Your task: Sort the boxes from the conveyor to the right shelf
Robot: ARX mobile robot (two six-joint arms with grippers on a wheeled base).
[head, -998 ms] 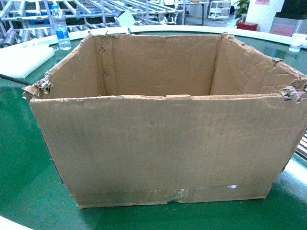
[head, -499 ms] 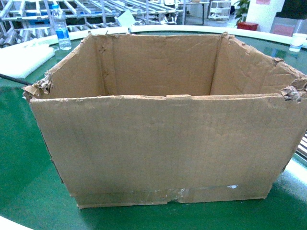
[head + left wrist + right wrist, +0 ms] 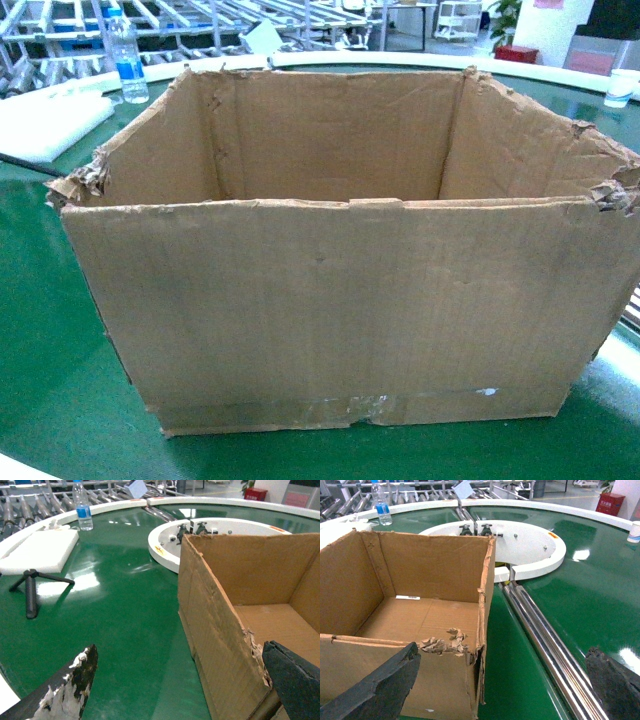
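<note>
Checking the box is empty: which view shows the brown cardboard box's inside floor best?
Right wrist view: the brown cardboard box floor lies open, bare except a small white label. Left wrist shows a floor corner; head view's front wall hides the floor.

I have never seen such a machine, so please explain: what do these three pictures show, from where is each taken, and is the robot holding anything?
A two-armed robot stands before a green conveyor. Its head camera looks straight at a brown cardboard box standing on the belt. The other two pictures come from cameras on its wrists: the left gripper sits open short of the box's near left corner, the right gripper open short of its right corner. Nothing is held yet. A water bottle, a white foam pad and a small black tripod also lie there.
</note>
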